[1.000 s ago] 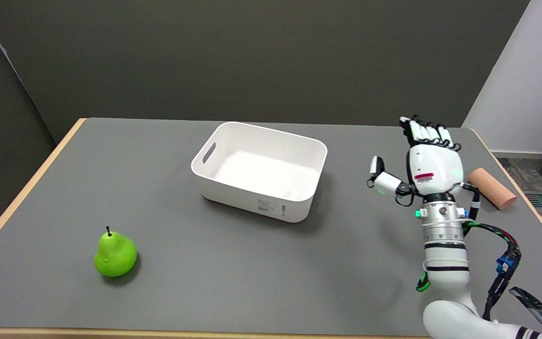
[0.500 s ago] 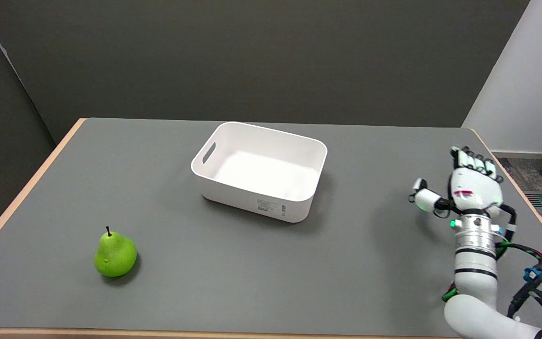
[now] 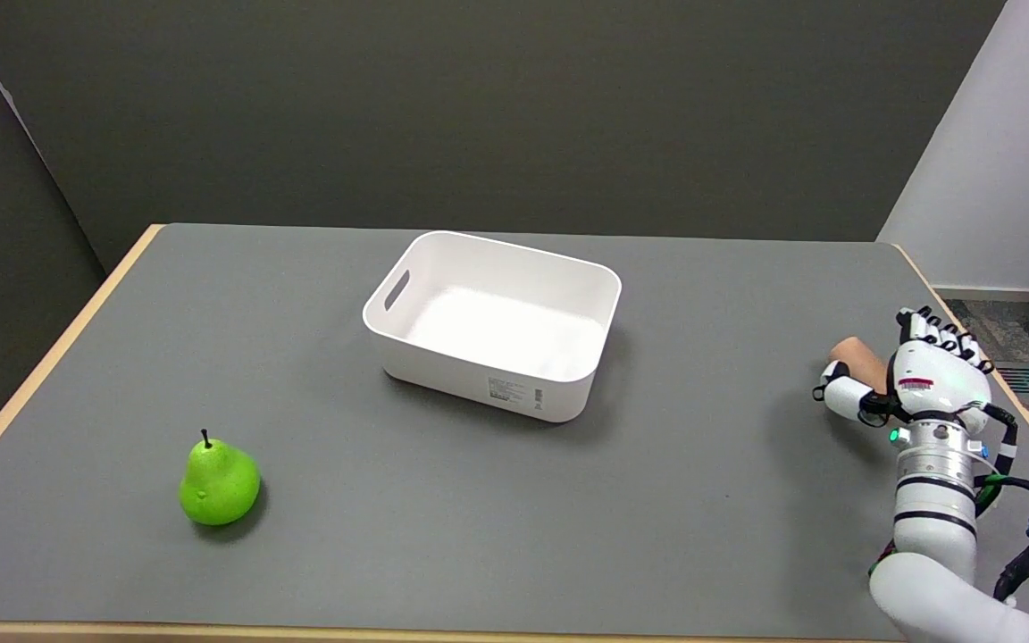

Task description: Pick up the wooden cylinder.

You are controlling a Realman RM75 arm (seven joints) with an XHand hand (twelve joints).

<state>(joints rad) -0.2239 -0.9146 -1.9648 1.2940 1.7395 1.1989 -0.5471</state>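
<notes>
Nearest to the camera, at about five o'clock of the picture, the white right arm [image 3: 930, 536] came up from the lower right corner, with black and coloured cables hanging at its side. A little farther in, at about eight o'clock, a green pear [image 3: 218, 482] stood upright on the grey table [image 3: 479, 500], well apart from everything else.

At about four o'clock, near the right edge of the table, the right hand [image 3: 921, 379] was seen from its back, with the fingers [image 3: 943, 332] bent over toward the far side and the thumb [image 3: 843, 395] reaching out to the left. The wooden cylinder [image 3: 854, 355] lay there, mostly hidden behind the hand; only its rounded end showed between the thumb and the palm. The thumb seemed to touch it, but from this view I could not tell if the hand really held the cylinder or only lay over it.

Farther, near the middle of the table, a white bin [image 3: 514, 388] with a handle slot in its left wall stood with its long side slightly turned. Behind the table was a dark wall [image 3: 479, 116].
</notes>
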